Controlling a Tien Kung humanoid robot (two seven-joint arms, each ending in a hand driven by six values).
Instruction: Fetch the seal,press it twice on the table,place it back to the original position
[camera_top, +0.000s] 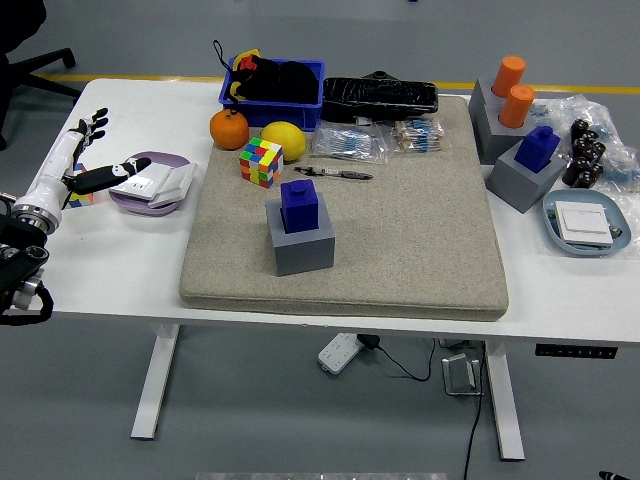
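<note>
Resting over the left end of the white desk (120, 250), the left robot hand (78, 155) has its fingers spread and grips nothing; its thumb points toward a purple-and-white case (152, 182) just beside it. The right arm is almost out of sight.

A tan felt mat (400, 240) covers the middle of the desk. Near its front left stands a grey holder block (303, 248), and the blue seal (300, 205) sits upright in the top of it, well apart from the left robot hand.

Behind the seal lie a pen (335, 174) and a multicoloured puzzle cube (260, 161). An orange (229, 129) and a lemon (283, 139) sit beside the cube, in front of a blue bin (275, 100) that holds dark items. Clear packets (350, 142) and a black pouch (380, 96) lie along the mat's far edge.

On the right end of the desk a second grey block (522, 180) carries another blue seal (539, 146), and a further grey block (490, 125) behind it holds two orange cylinders (513, 92). A pale blue tray (583, 226) with a white card lies at the right edge, and small dark pieces (586, 150) rest on clear plastic next to it.
</note>
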